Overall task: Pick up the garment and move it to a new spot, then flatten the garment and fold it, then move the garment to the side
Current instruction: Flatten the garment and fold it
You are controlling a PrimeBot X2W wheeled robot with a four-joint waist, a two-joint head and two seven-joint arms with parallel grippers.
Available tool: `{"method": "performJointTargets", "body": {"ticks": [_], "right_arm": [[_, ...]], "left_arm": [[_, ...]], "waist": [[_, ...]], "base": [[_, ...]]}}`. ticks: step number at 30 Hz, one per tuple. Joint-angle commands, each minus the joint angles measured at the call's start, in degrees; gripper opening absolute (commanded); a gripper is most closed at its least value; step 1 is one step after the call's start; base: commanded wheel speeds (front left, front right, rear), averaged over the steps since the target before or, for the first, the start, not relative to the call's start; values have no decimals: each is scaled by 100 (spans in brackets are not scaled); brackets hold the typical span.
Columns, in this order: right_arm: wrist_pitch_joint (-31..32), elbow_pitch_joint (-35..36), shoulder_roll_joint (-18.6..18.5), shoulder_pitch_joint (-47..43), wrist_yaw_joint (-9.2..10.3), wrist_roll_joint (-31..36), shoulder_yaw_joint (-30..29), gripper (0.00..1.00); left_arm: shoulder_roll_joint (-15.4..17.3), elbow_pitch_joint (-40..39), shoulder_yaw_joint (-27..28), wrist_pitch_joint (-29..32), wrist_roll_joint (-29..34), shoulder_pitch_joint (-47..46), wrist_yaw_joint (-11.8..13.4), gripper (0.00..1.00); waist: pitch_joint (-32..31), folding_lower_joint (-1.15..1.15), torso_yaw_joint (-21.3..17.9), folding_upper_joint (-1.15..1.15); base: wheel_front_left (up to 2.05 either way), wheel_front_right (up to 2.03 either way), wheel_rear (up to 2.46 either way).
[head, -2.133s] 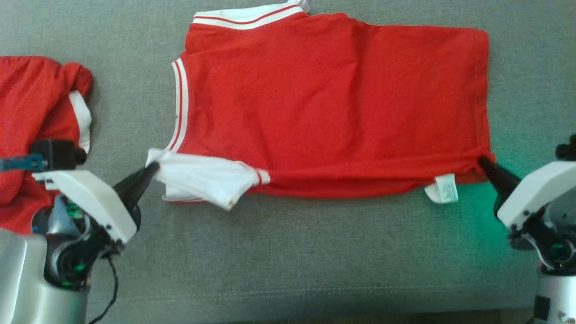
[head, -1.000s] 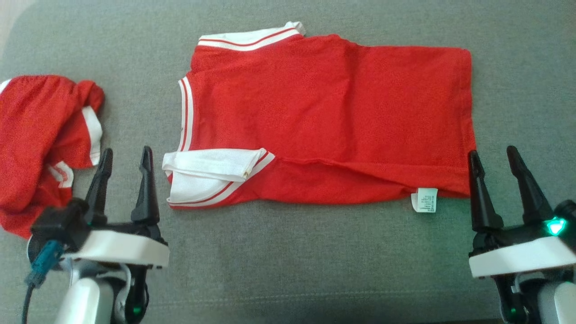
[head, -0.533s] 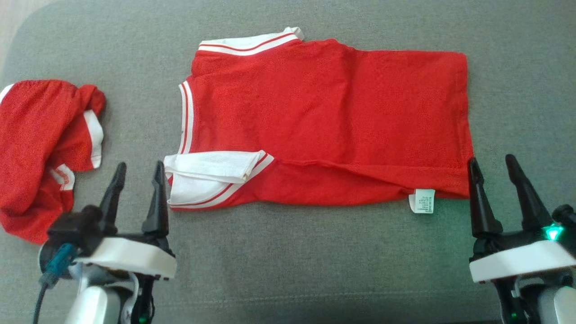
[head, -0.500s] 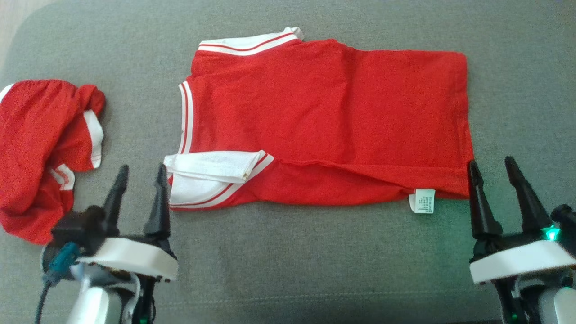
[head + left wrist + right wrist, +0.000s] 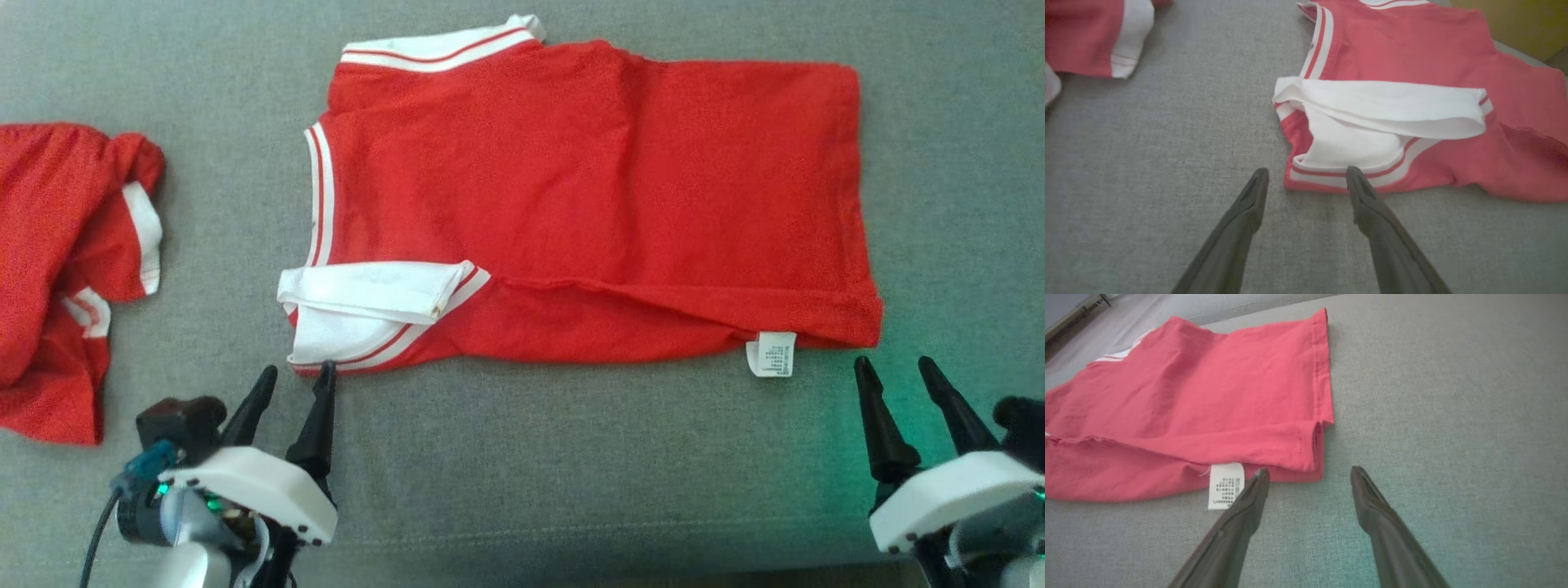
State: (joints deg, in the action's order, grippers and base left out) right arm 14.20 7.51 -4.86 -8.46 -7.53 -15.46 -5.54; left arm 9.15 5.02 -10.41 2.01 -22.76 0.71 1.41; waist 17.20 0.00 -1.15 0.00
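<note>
Backing off the garment [image 5: 588, 204], we park left gripper [image 5: 298, 372] and right gripper [image 5: 891, 364], both splayed and empty, by its near corners for the next fold.

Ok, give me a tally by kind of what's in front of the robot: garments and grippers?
Red garments: 2, the shirt laid out in the middle and the crumpled garment to its left.
Grippers: 2, the left gripper and the right gripper, both open and holding nothing.
Total: 4
</note>
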Motion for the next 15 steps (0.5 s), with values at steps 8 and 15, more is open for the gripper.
{"method": "performJointTargets", "body": {"ticks": [8, 15], "right_arm": [[158, -20, -72, 398, 4, 118, 23, 100], [234, -163, -50, 571, 4, 206, 38, 100]], "left_arm": [[108, 40, 206, 61, -138, -463, -101, 100], [109, 231, 134, 151, -225, -672, -195, 100]], "waist": [[301, 0, 109, 0], [458, 0, 126, 0]], "base": [[0, 0, 0], [0, 0, 0]]}}
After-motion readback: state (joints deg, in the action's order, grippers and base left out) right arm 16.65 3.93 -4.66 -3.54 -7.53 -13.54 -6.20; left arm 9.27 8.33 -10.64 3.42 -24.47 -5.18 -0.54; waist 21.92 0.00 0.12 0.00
